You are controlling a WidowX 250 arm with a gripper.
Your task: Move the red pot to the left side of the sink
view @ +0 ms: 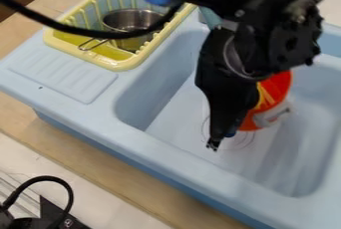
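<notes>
The black gripper [220, 136] hangs low over the basin of the light blue sink [166, 146], around the middle of the basin. Just right of it and partly behind it is the red pot [281, 84], with yellow inside and a greyish patch on its lower right side. The arm covers the pot's left part. Whether the gripper touches the pot cannot be made out.
A yellow dish rack [120, 65] holding a small metal pot [126, 19] stands at the sink's upper left. A ribbed drainboard [63, 76] lies left of the basin. Black cable and equipment [63, 218] are at the bottom left corner.
</notes>
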